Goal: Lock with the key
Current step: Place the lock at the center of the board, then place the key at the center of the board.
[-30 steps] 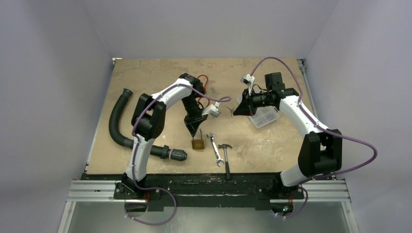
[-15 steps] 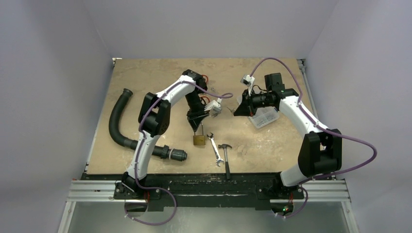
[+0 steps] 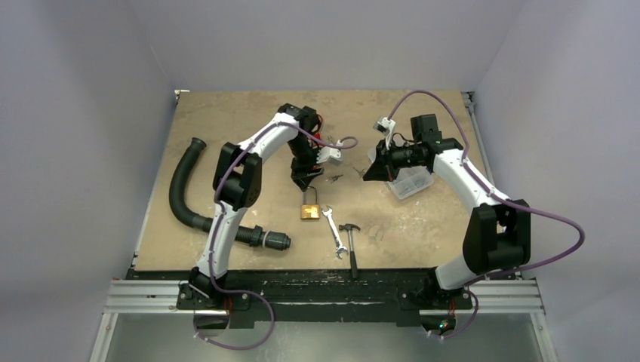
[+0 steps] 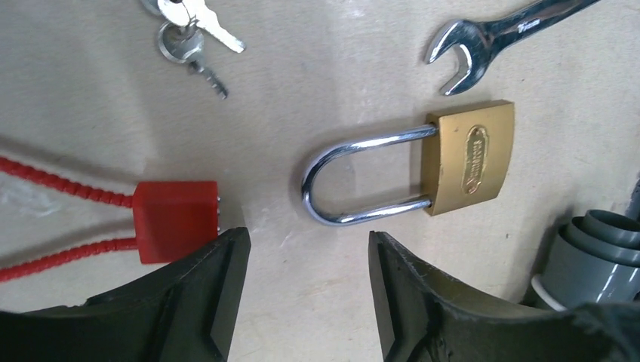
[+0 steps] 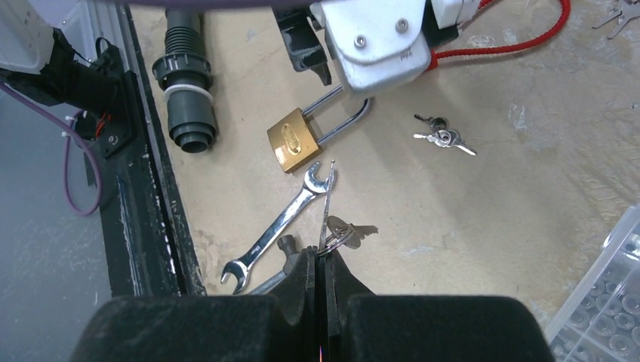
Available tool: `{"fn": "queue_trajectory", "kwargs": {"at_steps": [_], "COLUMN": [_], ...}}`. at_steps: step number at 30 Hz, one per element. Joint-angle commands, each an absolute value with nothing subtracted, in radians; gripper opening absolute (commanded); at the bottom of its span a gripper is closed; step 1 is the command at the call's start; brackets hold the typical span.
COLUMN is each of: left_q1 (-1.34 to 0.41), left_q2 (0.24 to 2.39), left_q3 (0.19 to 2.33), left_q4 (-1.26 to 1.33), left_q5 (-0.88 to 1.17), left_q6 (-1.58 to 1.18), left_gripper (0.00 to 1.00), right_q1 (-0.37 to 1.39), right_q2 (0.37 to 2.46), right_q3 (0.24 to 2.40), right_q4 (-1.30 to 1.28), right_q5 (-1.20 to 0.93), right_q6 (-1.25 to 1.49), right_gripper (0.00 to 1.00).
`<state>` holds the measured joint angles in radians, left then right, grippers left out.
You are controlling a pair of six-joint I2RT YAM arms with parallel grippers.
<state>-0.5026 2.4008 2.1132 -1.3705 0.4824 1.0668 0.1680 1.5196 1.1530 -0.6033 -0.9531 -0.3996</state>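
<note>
A brass padlock (image 3: pixel 309 211) with a silver shackle lies flat on the table. In the left wrist view, both shackle ends meet the padlock (image 4: pixel 468 158) body. My left gripper (image 4: pixel 306 241) hovers open just behind the shackle's curve, with nothing between its fingers. It sits farther back than the lock in the top view, at the left gripper (image 3: pixel 305 181). My right gripper (image 5: pixel 325 253) is shut on a key (image 5: pixel 327 204), whose blade points at the padlock (image 5: pixel 293 140). More keys hang from its ring. The right gripper (image 3: pixel 367 175) is held in the air, right of the lock.
A loose key bunch (image 4: pixel 189 38) and a red cable lock (image 4: pixel 175 220) lie near my left gripper. A wrench (image 3: pixel 333 230) and a hammer (image 3: pixel 351 237) lie right of the padlock. A black hose (image 3: pixel 181 188) curves at left. A clear parts box (image 3: pixel 411 181) sits under the right arm.
My left gripper let go of the padlock's shackle, opened and drew back toward the far side. The padlock now lies flat, slightly farther back. The right arm has not moved.
</note>
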Motion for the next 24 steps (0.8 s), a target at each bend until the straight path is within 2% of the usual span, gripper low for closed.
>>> {"fn": "queue_trajectory", "kwargs": {"at_steps": [1,4,11,18,24], "left_q1": [-0.472,-0.457,-0.430,-0.331,-0.289], "left_q2": [2.316,2.259,2.003,1.721,1.540], "left_q3": [2.155,2.145,1.883,1.574,1.347], "left_q4": [-1.372,-1.430,-1.325,-0.828,-0.431], "left_q5": [0.493,0.567,0.724,0.848,0.793], "left_q6": [1.094,1.108,1.098,0.652,0.369], "left_gripper": [0.64,0.66,0.67,0.70,0.71], "right_q1": [0.172,0.189,0.305,0.407,0.484], "right_q2": [1.532,1.533,1.557,1.645,1.726], "right_q3": [1.141,1.129,1.099,1.130,1.159], "right_q4": [-0.556,-0.530,-0.415,-0.316,-0.258], "right_q5": [-0.929,-0.915,-0.796,-0.668,-0.602], "right_q6": [-0.384,-0.371,-0.295,-0.230,-0.229], "right_gripper": [0.00,0.00,0.00,0.00,0.00]}}
